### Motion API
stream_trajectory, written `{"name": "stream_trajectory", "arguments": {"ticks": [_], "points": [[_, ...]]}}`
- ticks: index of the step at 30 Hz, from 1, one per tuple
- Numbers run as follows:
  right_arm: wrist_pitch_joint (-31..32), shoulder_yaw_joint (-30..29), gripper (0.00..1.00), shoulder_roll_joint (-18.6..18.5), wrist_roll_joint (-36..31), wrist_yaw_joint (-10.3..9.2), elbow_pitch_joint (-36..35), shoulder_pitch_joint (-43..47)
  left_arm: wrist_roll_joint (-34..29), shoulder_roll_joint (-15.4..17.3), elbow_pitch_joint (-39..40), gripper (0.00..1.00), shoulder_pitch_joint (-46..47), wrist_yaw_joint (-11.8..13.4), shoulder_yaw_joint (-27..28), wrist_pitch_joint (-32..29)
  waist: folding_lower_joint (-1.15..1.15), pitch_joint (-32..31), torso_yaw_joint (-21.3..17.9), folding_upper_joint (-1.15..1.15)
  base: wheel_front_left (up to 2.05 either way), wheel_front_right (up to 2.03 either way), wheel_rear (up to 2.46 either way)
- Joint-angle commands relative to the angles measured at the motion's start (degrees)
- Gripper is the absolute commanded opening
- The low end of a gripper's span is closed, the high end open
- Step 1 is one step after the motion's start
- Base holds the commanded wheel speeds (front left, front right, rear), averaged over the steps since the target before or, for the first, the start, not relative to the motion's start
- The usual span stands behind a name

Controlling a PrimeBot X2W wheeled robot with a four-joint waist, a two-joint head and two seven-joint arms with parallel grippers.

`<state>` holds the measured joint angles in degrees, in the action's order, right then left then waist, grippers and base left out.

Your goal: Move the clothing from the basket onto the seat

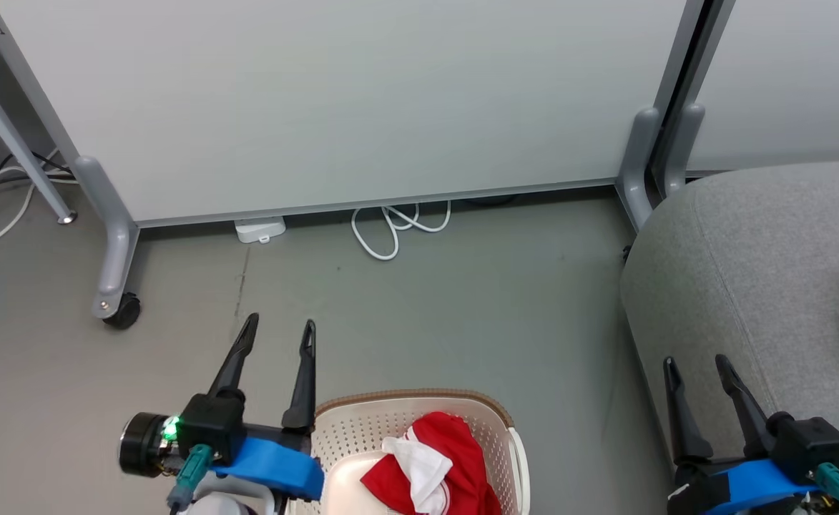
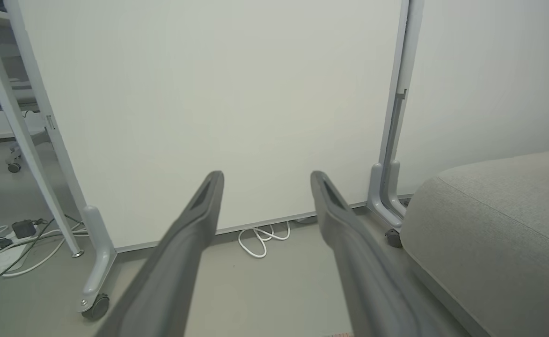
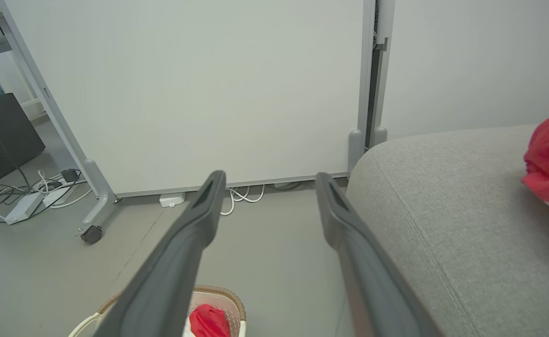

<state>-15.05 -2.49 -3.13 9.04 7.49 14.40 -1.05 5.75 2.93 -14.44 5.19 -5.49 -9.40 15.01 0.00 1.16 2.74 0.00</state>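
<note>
I'm watching the grey floor (image 1: 462, 307): the basket (image 1: 419, 395) is sitting on it near the sofa (image 1: 762, 257), with a white cable (image 1: 399, 223) lying by the partition (image 1: 319, 107).

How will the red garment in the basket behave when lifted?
Probably floppy: the red garment lies crumpled in folds, so it should drape from any pinch point. Likely light: thin-looking fabric. It could drag over the basket rim on the way out and nudge that perforated plastic basket.
</note>
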Motion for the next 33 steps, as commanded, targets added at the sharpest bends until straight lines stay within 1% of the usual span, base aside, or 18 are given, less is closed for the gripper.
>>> {"name": "stream_trajectory", "arguments": {"ticks": [1, 7, 16, 23, 33], "points": [[-0.2, 0.02, 1.0, 0.1, -0.11, 0.01, -0.2, -1.56, -0.55, -0.06, -0.73, 1.0, 1.4, -0.41, -0.76, 0.25, 0.0, 0.93, -0.54, 0.0, 0.0, 0.0, 0.0], [-0.2, 0.37, 1.0, -0.66, -0.25, 0.01, -0.99, -4.14, -1.45, -0.05, -4.69, 1.0, 5.83, -1.51, -4.1, 0.26, 0.0, 4.76, -2.31, 0.0, 0.0, 0.0, 0.0], [-0.2, 1.0, 1.0, -1.52, -0.01, 0.01, -2.07, -9.53, -1.49, 0.82, -13.43, 1.0, 13.25, -1.95, -10.04, 0.26, 0.0, 12.42, -5.56, 0.0, 0.0, 0.0, 0.0], [-0.2, 1.46, 1.0, -1.41, 0.1, 0.01, -2.69, -12.76, 2.83, 2.12, -21.98, 1.0, 18.77, -1.99, -15.93, 0.26, 0.0, 18.01, -7.8, 0.0, 0.0, 0.0, 0.0], [-0.2, 1.76, 1.0, -1.07, 0.19, 0.01, -3.79, -17.19, 7.97, 3.65, -34.0, 1.0, 27.05, -1.99, -24.9, 0.26, 0.0, 26.39, -9.69, 0.0, 0.0, 0.0, 0.0]]}}
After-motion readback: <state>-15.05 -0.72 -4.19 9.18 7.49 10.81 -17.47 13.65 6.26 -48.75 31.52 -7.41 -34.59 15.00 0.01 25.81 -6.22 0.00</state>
